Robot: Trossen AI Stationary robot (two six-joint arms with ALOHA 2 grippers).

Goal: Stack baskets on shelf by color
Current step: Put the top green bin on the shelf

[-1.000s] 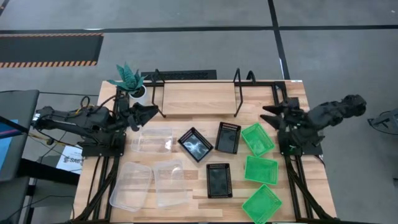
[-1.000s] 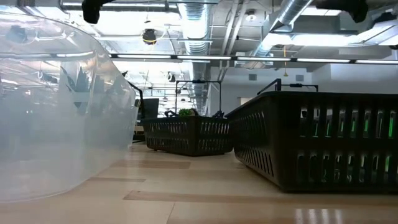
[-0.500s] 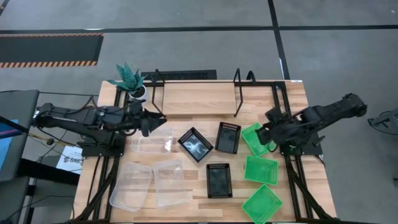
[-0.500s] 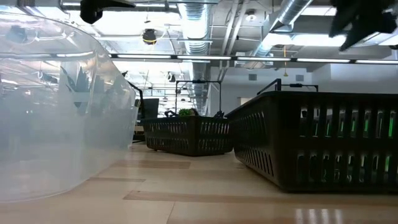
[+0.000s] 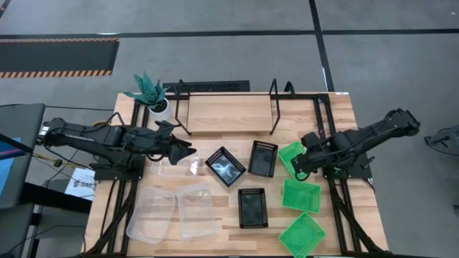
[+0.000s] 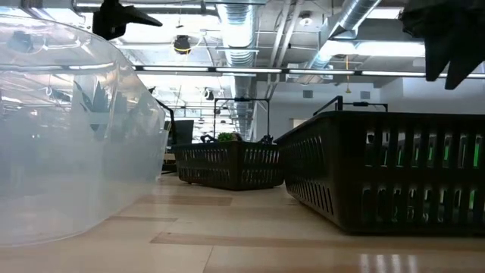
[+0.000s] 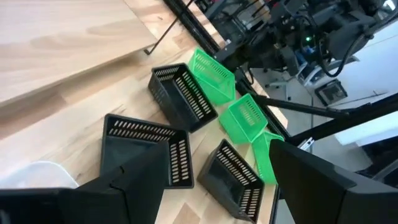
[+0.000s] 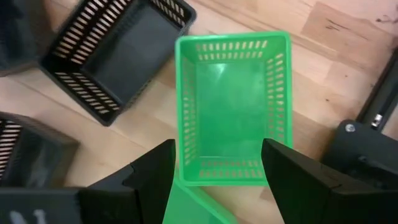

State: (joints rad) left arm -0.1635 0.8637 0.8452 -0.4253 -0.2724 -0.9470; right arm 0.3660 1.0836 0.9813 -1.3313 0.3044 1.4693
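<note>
Three green baskets (image 5: pixel 300 195) sit in a column on the table's right; the farthest one (image 5: pixel 296 159) fills the right wrist view (image 8: pixel 233 106). Three black baskets (image 5: pixel 252 208) rest mid-table, also seen in the left wrist view (image 7: pixel 180 99). Three clear baskets (image 5: pixel 151 213) lie on the left. The shelf (image 5: pixel 226 115) stands along the far edge, its plank bare. My right gripper (image 5: pixel 297 167) (image 8: pixel 217 180) hovers open over the farthest green basket's end wall. My left gripper (image 5: pixel 183 151) (image 7: pixel 217 186) hangs open above the far clear basket (image 5: pixel 176 163).
A potted teal plant (image 5: pixel 147 91) stands at the far left corner beside the shelf's left leg. Black arm mounts (image 5: pixel 115 168) flank the table on both sides. Bare wood shows between the shelf and the baskets (image 5: pixel 215 140).
My right gripper has swung from near its mount toward the table's left and near edge and dropped lower, ending over the farthest green basket. My left gripper has reached toward the table's right, from beside the plant out over the far clear basket. No basket has moved.
</note>
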